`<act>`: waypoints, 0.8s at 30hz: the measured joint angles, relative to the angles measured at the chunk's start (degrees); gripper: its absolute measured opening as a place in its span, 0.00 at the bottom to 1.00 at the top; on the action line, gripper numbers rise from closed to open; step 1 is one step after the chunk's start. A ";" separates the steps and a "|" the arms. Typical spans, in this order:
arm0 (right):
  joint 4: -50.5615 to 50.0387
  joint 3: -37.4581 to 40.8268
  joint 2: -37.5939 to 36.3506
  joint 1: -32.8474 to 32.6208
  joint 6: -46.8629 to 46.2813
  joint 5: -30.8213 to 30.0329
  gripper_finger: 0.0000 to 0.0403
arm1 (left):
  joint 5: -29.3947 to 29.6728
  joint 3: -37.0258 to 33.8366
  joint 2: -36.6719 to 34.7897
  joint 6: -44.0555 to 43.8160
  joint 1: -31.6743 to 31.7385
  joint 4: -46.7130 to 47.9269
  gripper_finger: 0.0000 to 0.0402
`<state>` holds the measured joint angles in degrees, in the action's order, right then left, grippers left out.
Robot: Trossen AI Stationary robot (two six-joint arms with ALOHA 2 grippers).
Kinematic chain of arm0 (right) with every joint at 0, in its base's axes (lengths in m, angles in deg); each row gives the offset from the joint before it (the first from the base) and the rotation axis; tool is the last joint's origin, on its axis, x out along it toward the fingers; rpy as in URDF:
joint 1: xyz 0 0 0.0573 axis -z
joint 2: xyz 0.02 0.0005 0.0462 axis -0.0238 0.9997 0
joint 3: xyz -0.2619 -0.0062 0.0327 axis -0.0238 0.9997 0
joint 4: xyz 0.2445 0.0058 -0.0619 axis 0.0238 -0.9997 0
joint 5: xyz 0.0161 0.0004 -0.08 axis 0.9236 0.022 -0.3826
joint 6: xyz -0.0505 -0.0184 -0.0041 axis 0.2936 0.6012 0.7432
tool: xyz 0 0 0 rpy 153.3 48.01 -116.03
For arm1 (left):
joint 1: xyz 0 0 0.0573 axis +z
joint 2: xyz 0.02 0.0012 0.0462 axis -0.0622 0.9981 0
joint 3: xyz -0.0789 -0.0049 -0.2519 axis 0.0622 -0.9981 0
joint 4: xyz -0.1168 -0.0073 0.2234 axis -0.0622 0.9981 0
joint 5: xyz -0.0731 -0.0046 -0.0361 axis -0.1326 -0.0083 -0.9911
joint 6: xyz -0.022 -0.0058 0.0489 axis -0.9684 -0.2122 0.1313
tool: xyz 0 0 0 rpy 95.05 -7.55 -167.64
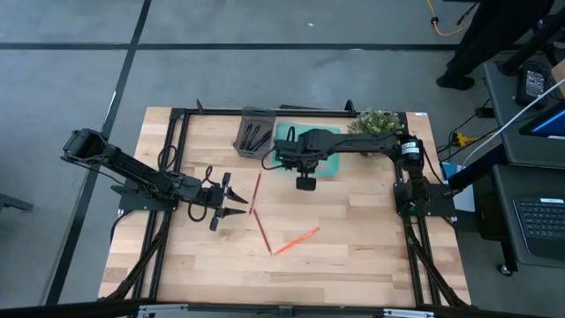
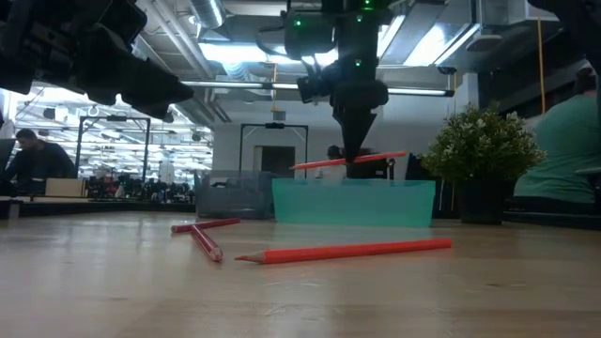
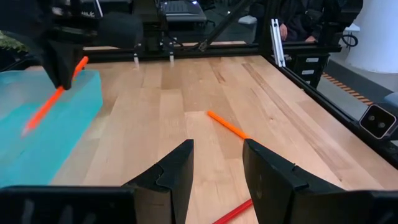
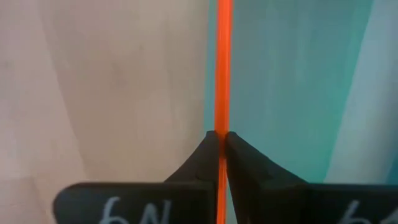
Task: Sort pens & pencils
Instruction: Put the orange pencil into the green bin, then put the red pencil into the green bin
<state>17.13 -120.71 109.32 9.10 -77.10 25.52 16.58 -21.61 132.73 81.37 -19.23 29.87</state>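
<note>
Right end effector (image 2: 357, 155) is clenched on one orange pencil (image 2: 347, 161), held level above the teal tray (image 2: 352, 202); right wrist view shows the shaft pinched between the fingertips, running along the tray's edge.

Judgement: pencil is light, stiff and thin, with a smooth shaft that could swivel in a pinch. Mid-length hold, as here, keeps it balanced.

Three more pencils (image 1: 262, 231) lie on the wooden surface (image 1: 371, 238), two of them touching or crossing. Black pens (image 1: 257, 137) sit in the grey tray (image 1: 256, 129) beside the teal one.

Left end effector (image 1: 231, 201) waits released, well above the surface just beside the nearest pencil.

Obstacles: teal tray wall under the held pencil; potted plant (image 1: 375, 123) to the right of the teal tray, near the right arm.
</note>
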 joint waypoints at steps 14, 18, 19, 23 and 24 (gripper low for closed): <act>0.86 0.00 0.00 5.55 1.98 -0.04 0.01 | 0.04 0.00 0.00 0.00 -0.02 0.59 0.33; 1.04 0.00 0.00 7.29 2.00 -0.04 0.01 | 0.05 0.00 0.00 0.00 -0.01 0.57 0.33; 1.03 0.00 0.00 7.62 2.00 -0.04 0.01 | 0.05 0.00 0.00 0.00 -0.02 0.57 0.33; 1.15 0.00 0.00 8.33 1.96 -0.04 0.02 | 0.07 0.02 0.00 0.00 -0.01 0.57 0.33; 1.15 0.00 0.00 8.34 1.94 -0.02 0.02 | 0.07 0.00 0.00 0.00 -0.01 0.57 0.33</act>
<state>18.27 -120.71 109.32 17.44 -75.16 25.50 16.64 -21.61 132.73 81.37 -19.24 30.43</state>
